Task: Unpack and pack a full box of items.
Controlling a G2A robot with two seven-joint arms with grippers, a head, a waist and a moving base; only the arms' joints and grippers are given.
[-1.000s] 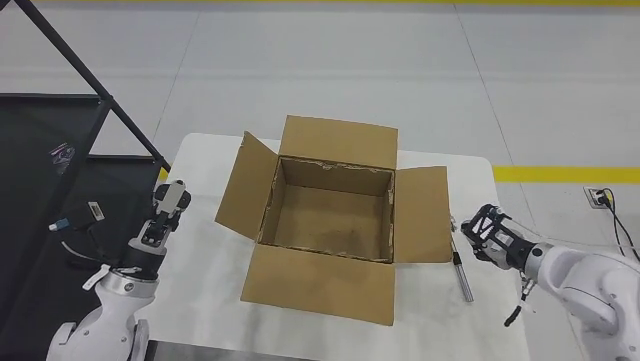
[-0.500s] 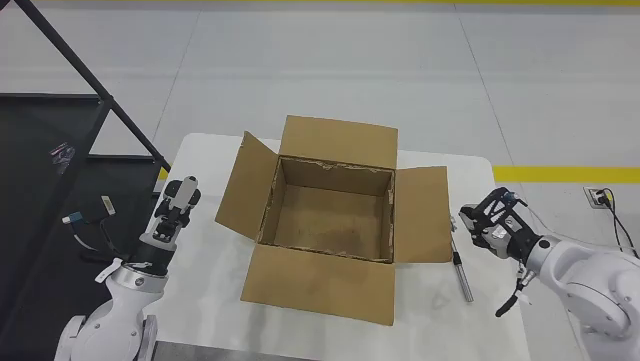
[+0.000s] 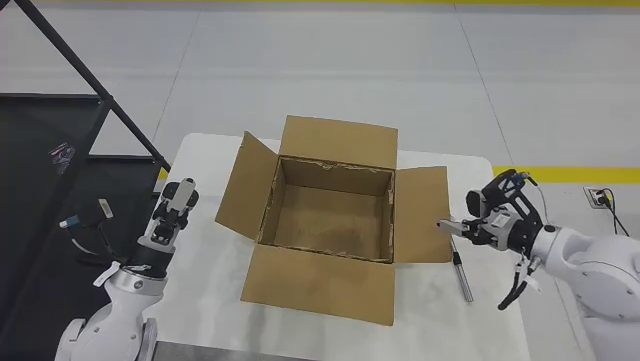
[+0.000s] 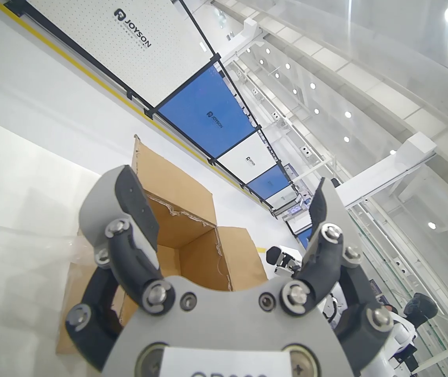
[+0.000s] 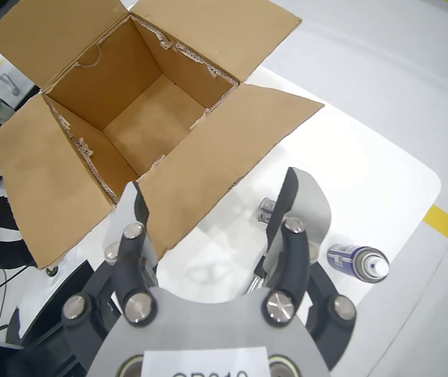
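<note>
An open cardboard box [image 3: 330, 223] stands in the middle of the white table [image 3: 205, 281], all flaps folded out. Its inside [image 5: 145, 119] is bare. My left gripper [image 3: 176, 201] hovers left of the box, open and holding nothing; its fingers [image 4: 135, 205] point up past the box [image 4: 192, 233]. My right gripper [image 3: 465, 225] is just off the box's right flap, open and holding nothing [image 5: 214, 198]. A blue spray can [image 5: 359, 262] and a second small can [image 5: 265, 209] lie on the table beside it.
A thin metal rod [image 3: 460, 273] lies on the table right of the box, under the right gripper. A black frame [image 3: 90, 91] and cables stand off the table's left side. Bare table lies in front of the left flap.
The right gripper has lifted and moved its fingers slightly left, turning toward the box. The left gripper shifted a little toward the box, then held.
</note>
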